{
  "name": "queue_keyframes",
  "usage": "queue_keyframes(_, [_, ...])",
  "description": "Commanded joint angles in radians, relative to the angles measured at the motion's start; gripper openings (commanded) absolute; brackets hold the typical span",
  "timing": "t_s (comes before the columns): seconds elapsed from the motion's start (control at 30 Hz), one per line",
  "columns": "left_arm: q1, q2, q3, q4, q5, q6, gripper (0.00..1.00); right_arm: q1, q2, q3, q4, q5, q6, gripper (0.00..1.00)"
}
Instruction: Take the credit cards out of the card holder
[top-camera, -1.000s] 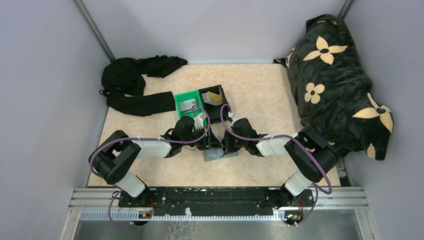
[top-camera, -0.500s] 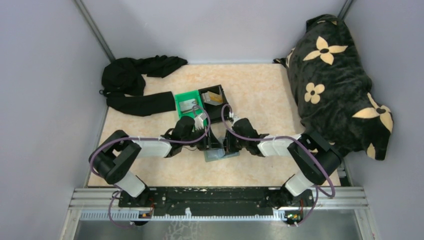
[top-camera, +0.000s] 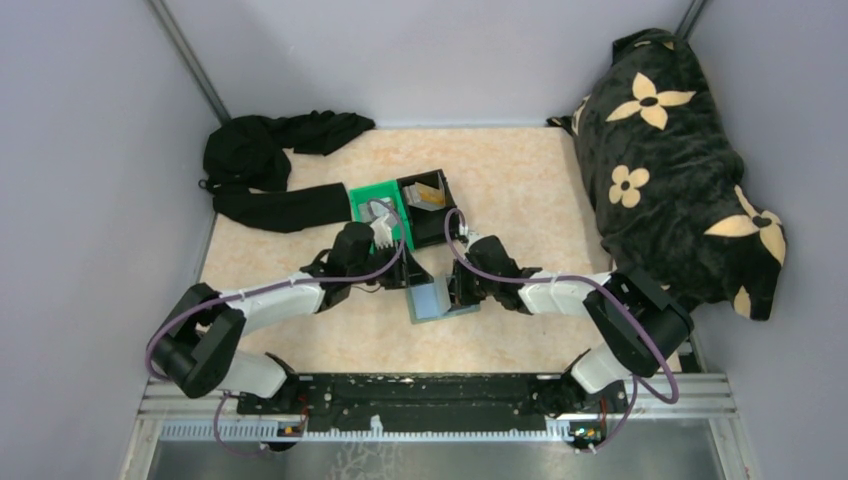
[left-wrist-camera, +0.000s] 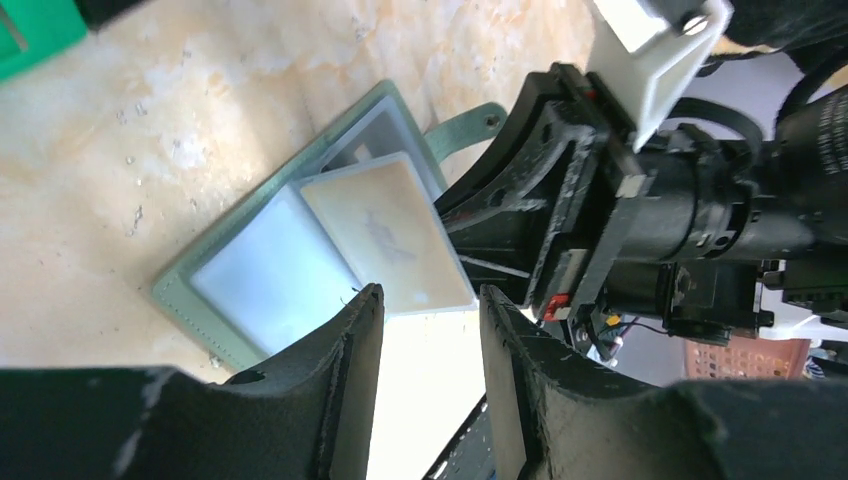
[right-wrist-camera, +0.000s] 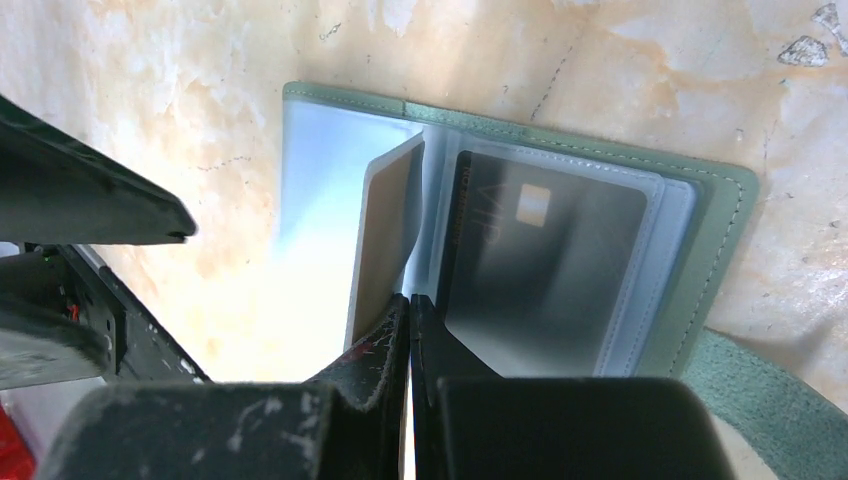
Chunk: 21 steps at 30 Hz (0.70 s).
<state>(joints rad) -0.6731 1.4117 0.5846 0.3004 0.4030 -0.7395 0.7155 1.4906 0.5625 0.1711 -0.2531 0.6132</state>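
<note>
The card holder lies open on the table between the two grippers, grey-blue with clear inner leaves. A tan credit card stands tilted up in one leaf. A dark credit card lies flat in the right-hand sleeve. My right gripper is shut at the holder's middle fold, pinching a clear leaf right beside the tan card. My left gripper hangs open just left of the holder, with nothing between its fingers.
A green bin and a black bin stand just beyond the grippers, each holding something small. Black cloth lies at the back left. A dark floral blanket fills the right side. The holder's green strap trails beside the right gripper.
My left arm has risen and drawn back a little to the left, uncovering more of the card holder, and its jaws have narrowed slightly. The right gripper has stayed shut at the fold.
</note>
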Motion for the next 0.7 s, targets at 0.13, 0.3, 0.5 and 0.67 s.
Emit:
queue_keyframes(0.13, [0.001,0.000,0.067,-0.001,-0.002,0.045,0.46,0.002,-0.003,-0.010,0.037,-0.002,-0.004,0.00])
queue_keyframes(0.3, [0.001,0.106,0.062,0.092,0.059,-0.006,0.46,0.003,-0.010,-0.015,0.038,-0.002,-0.001,0.00])
queue_keyframes(0.5, [0.000,0.179,-0.011,0.157,0.076,-0.046,0.45,0.002,-0.034,-0.008,0.012,0.009,-0.008,0.00])
queue_keyframes(0.67, [0.000,0.195,-0.036,0.132,0.053,-0.044,0.44,0.001,-0.042,-0.003,0.000,0.009,-0.012,0.00])
